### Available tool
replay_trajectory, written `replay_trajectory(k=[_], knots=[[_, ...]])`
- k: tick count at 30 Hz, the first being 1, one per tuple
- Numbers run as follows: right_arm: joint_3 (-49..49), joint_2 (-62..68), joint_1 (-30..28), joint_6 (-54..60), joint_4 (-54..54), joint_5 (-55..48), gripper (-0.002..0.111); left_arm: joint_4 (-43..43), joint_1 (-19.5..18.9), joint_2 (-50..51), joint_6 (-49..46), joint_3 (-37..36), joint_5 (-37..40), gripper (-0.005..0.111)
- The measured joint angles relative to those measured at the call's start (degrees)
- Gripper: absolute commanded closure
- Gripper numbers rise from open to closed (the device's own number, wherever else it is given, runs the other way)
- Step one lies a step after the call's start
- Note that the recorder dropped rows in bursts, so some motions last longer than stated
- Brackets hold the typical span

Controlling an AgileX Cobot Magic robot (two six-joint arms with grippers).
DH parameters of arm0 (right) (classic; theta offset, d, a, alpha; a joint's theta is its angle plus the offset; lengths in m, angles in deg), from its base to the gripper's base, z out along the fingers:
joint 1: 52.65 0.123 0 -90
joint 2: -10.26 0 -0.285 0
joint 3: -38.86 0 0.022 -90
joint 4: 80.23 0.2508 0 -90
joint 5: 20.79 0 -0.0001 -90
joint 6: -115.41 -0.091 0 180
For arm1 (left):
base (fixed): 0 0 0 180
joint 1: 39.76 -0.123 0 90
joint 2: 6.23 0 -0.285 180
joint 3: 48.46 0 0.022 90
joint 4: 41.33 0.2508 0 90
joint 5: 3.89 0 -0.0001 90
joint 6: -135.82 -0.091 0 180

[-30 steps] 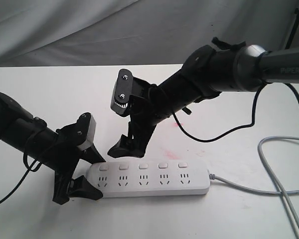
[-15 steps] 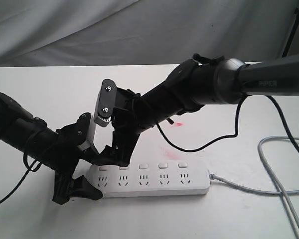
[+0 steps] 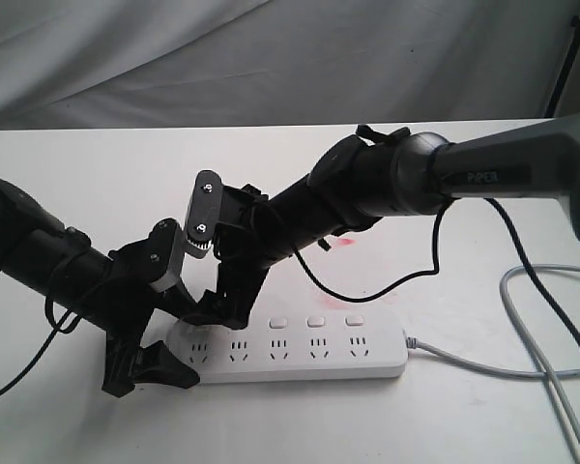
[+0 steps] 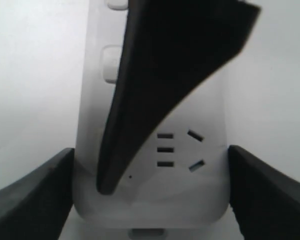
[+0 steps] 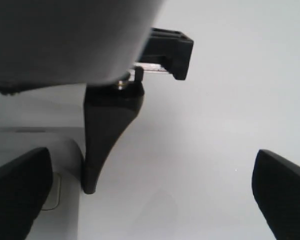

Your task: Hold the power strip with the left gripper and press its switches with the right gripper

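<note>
Left wrist view | left end effector clamps power strip end | right end effector open

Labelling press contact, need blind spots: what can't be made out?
- Exterior view: the power strip's two left-end switches, behind the right gripper; contact unclear.
- Left wrist view: strip's middle, covered by a right gripper finger; far end cut off.
- Right wrist view: blurred; only the strip's corner shows.
- Exterior view: the cord's plug, past the right edge.

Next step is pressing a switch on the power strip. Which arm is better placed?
Right. The right gripper, open, has a finger down over the switches at the power strip's held end; the left gripper is clamped across that end, steadying it.
</note>
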Motion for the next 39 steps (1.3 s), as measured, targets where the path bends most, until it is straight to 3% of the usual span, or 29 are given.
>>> replay_trajectory(k=[39], knots=[[-0.7, 0.4, 0.0, -3.9, -7.6, -0.2, 0.003, 0.0, 0.0, 0.0, 0.0, 0.0, 0.0, 0.107]])
